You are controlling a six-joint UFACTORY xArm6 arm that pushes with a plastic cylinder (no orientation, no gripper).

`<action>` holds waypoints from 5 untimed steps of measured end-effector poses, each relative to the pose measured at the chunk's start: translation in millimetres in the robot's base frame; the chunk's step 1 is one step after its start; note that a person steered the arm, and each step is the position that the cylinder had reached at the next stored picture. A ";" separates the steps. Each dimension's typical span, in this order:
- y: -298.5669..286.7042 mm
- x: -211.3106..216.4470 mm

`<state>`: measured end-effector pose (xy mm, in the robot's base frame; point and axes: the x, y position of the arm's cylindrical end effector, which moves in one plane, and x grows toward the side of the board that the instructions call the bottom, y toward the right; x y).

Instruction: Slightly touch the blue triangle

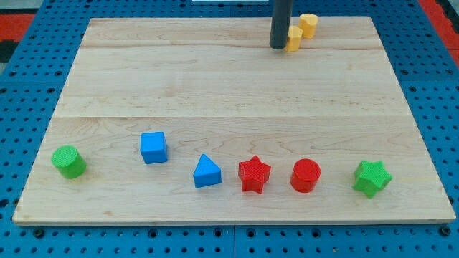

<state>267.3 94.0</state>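
Blue triangle (207,172): near view's bottom of wooden surface (229,93), between blue cube (153,147) and red star (254,174); untouched.
My tip (278,46): at view's top, well apart, beside two yellow blocks (302,31), shapes possibly cylinders.
No claw fitted; nothing held.
Progress: approach not yet made.

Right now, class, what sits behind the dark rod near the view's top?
A yellow block shows at the rod's right, partly covered, so its shape is unclear. A second yellow block stands beyond. My tip is far from the blue triangle.
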 end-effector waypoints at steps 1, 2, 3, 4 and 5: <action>20.9 -6.1; 7.7 -7.2; -19.2 -7.2; -33.2 -7.2; -42.1 -6.7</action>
<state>260.6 51.9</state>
